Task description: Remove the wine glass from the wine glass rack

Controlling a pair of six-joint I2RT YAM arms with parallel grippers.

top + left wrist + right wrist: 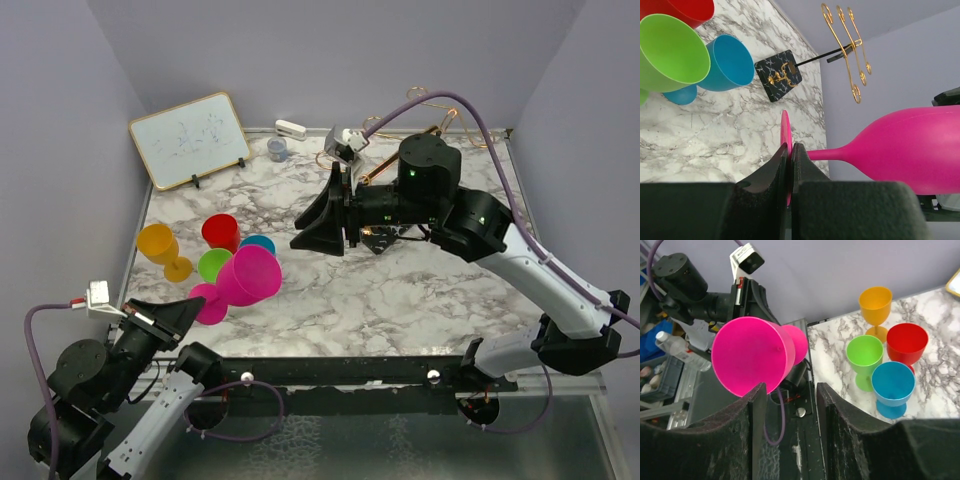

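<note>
Two fingers (771, 172) of the left gripper (790, 150) are clenched flat on the thin round foot of the pink wine glass (910, 150). The foot stands edge-on between the pads. The stem and bowl stick out sideways past the fingertips, so the glass hangs in the air lying on its side, its mouth turned toward the middle of the table (400, 300). Pinching the foot is probably the surest hold here, since the bowl is too wide for these fingers and the stem is slim and round.

The glass is off the wire rack (852, 45) and well apart from it. The rack is at the far side of the table, partly behind the right arm in the overhead view, and its curled gold arms carry nothing.

Across the table the right gripper (790, 389) is released, with its fingers spread and nothing between them. It points at the open mouth of the pink glass, near it but not touching. From this I judge it is placed to receive or steady the bowl, though it may only be waiting.

Just beyond the pink bowl stand four more glasses in a close cluster: orange (875, 302), red (906, 342), green (864, 352) and blue (892, 382). All are upright. Setting the pink one down will call for turning it foot-down in the bare space beside them.
</note>
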